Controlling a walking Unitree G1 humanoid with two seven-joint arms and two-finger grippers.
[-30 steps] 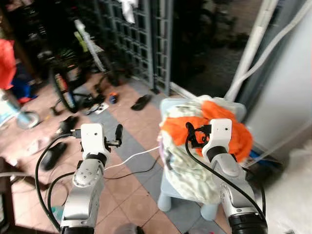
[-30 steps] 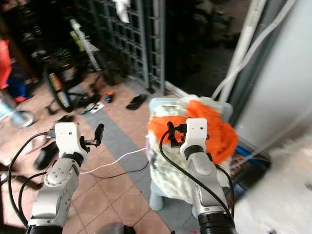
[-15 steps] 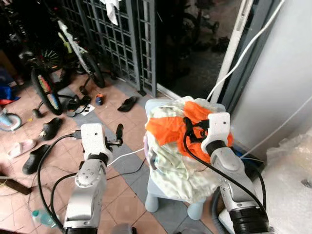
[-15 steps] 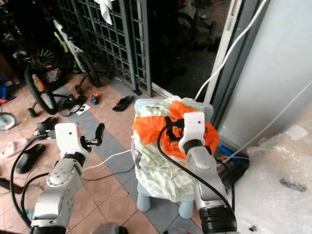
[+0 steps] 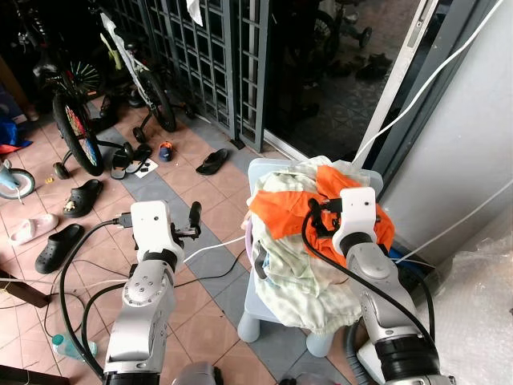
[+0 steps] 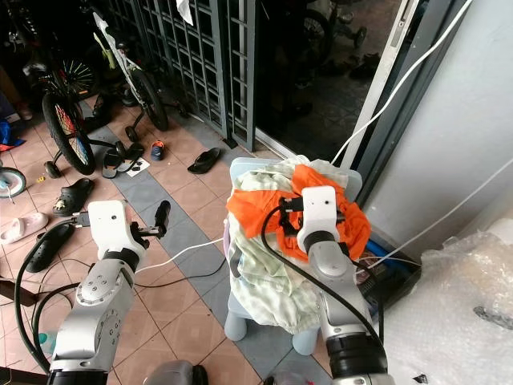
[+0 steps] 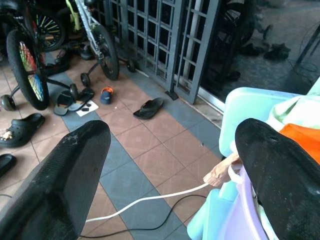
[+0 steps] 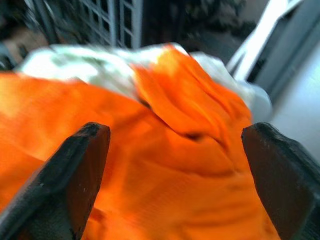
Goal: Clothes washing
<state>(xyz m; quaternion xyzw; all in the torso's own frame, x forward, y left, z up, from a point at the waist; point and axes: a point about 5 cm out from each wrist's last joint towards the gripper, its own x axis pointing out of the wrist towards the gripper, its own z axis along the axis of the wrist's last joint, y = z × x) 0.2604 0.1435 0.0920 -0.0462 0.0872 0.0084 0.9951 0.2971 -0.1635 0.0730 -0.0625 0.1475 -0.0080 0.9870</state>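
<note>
Our right end effector [image 8: 170, 165], fingers apart, now hovers just above the orange garment [image 5: 282, 215] heaped on the pale blue plastic stool [image 5: 276, 309]; grasping comes next. Left end effector [image 7: 165, 175] waits apart, leftward.

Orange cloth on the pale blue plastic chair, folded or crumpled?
Crumpled: the orange cloth lies bunched in loose creases over pale clothes.
</note>
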